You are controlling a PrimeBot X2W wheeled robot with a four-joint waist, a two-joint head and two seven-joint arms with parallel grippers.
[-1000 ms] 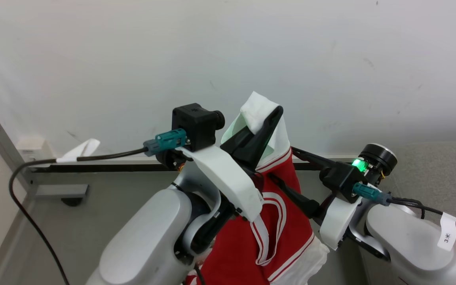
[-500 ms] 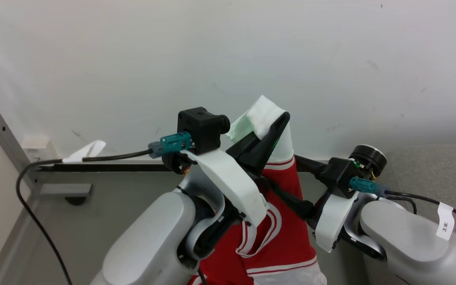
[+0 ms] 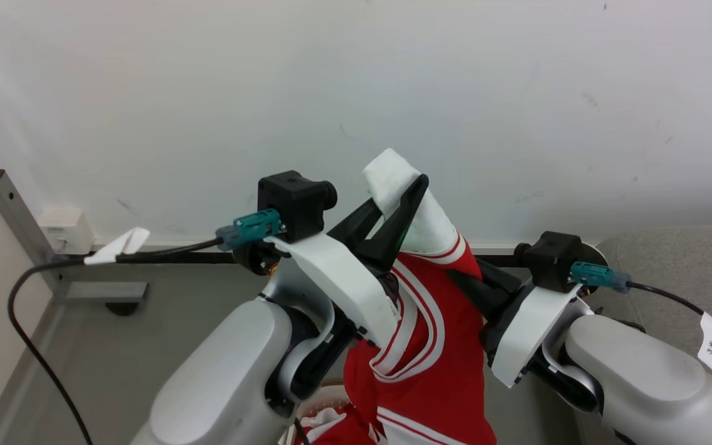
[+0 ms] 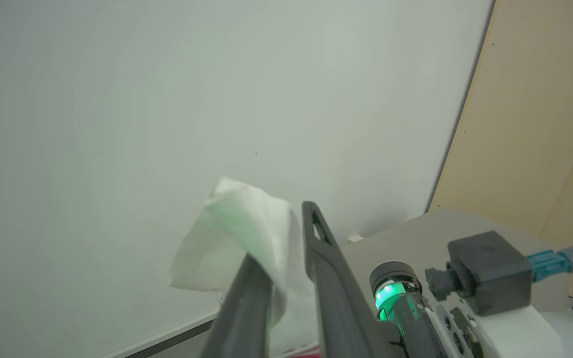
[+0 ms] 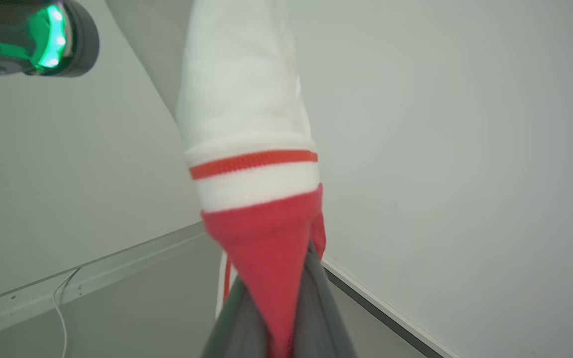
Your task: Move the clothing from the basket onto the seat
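Two arms hold one red jersey (image 3: 436, 358) aloft before the white wall (image 3: 356, 93). Left gripper (image 4: 281, 233): fingers pinch its white end at the top, narrowly parted around the cloth. Right gripper (image 5: 279, 278): fingers together, clamped on red fabric lower down. Grey seat (image 3: 690, 259) lies far right, apart from the jersey.

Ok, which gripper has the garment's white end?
The left gripper: the white end of the garment sits between its fingers, highest up. The right gripper is shut on the red part, below the stripe.
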